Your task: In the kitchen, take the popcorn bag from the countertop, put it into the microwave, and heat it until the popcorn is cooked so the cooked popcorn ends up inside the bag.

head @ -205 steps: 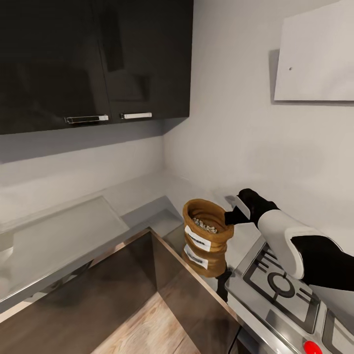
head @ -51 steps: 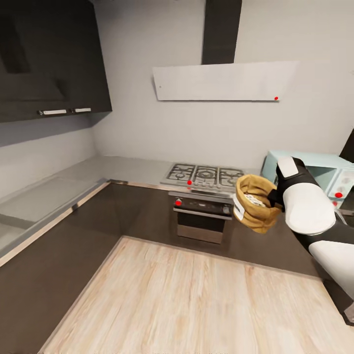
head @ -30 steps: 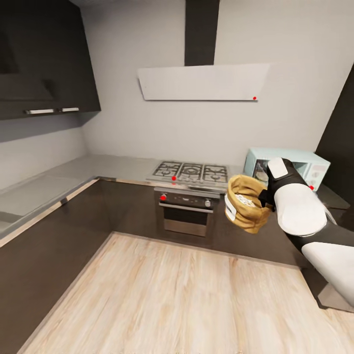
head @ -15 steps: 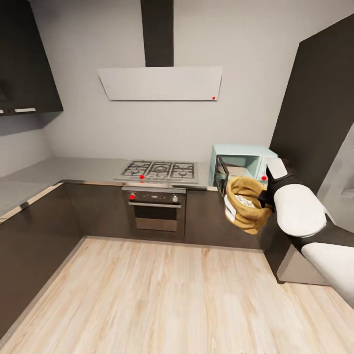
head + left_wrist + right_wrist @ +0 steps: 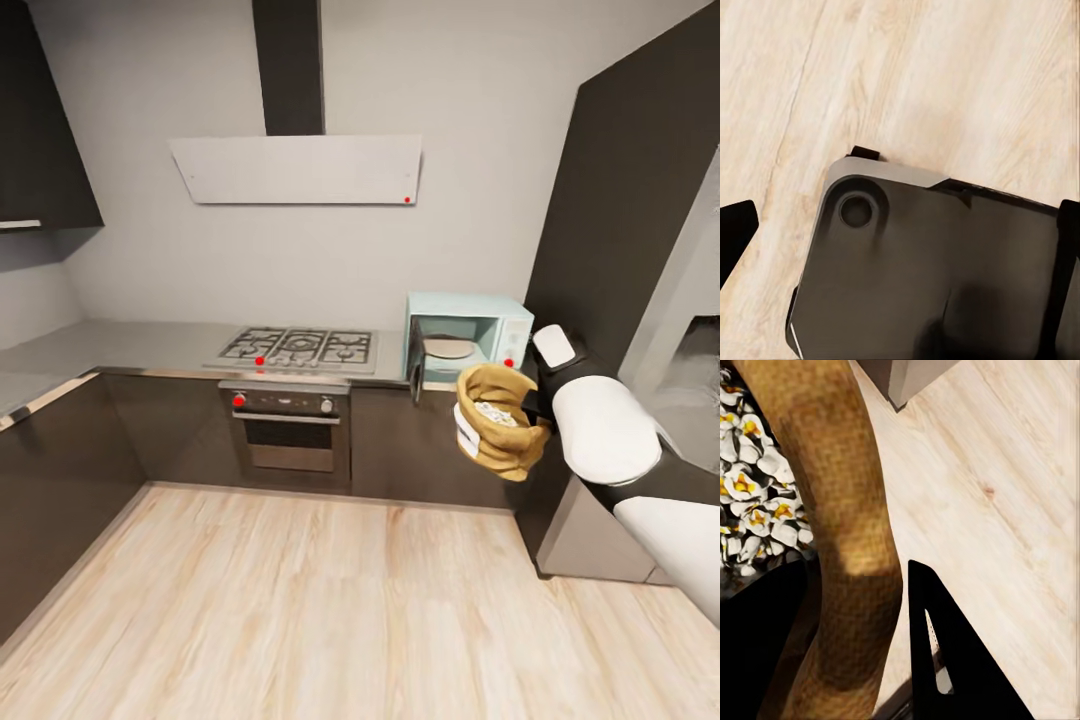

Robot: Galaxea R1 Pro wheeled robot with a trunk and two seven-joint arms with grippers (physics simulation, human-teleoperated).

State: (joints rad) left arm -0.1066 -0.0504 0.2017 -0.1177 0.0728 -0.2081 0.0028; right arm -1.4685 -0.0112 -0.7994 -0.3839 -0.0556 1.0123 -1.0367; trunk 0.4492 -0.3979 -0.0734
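- Popcorn bag (image 5: 497, 434), a small crumpled tan-brown paper sack with a white label, is off the shiny grey countertop (image 5: 130, 346) now and hangs in the air over the light wood floor (image 5: 300, 600).
- A few seconds ago it stood on the worktop in the left corner, next to the gas hob (image 5: 297, 348). The robot has turned and rolled to the right since then, so the whole view has swung.
- That swing brought the small mint-blue microwave (image 5: 468, 336) into sight on the far right of the counter. Its dark door looks open, with a pale round plate inside.
- This means the carrying part is nearly done, I think. Next comes putting the bag inside.
- The right gripper (image 5: 536, 402) is clamped on the bag's rim. In the right wrist view one black finger (image 5: 956, 660) sits outside the brown rim (image 5: 844, 510).
- The white right arm is bent, with the bag held just near and right of the microwave.
- The left gripper's black fingertips (image 5: 735, 232) stand wide apart, holding nothing, above the robot's grey base (image 5: 930, 270).
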